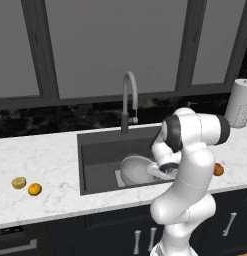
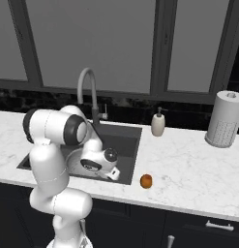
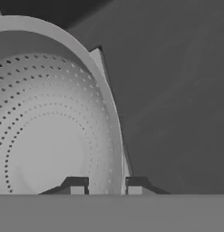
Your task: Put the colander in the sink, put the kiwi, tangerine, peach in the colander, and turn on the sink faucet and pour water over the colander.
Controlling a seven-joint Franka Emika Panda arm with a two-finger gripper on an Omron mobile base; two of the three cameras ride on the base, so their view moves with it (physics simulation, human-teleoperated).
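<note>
Left base view: marble counter (image 1: 50,165), dark sink (image 1: 95,150), grey windows (image 1: 110,45).

A rendered home kitchen: white marble surface (image 1: 50,160) with inset dark sink (image 1: 97,150), gooseneck faucet (image 1: 128,97), soap dispenser (image 2: 158,124), paper-towel roll (image 2: 224,119), dark cabinets (image 1: 120,232) below, large windows (image 1: 115,45) behind
</note>
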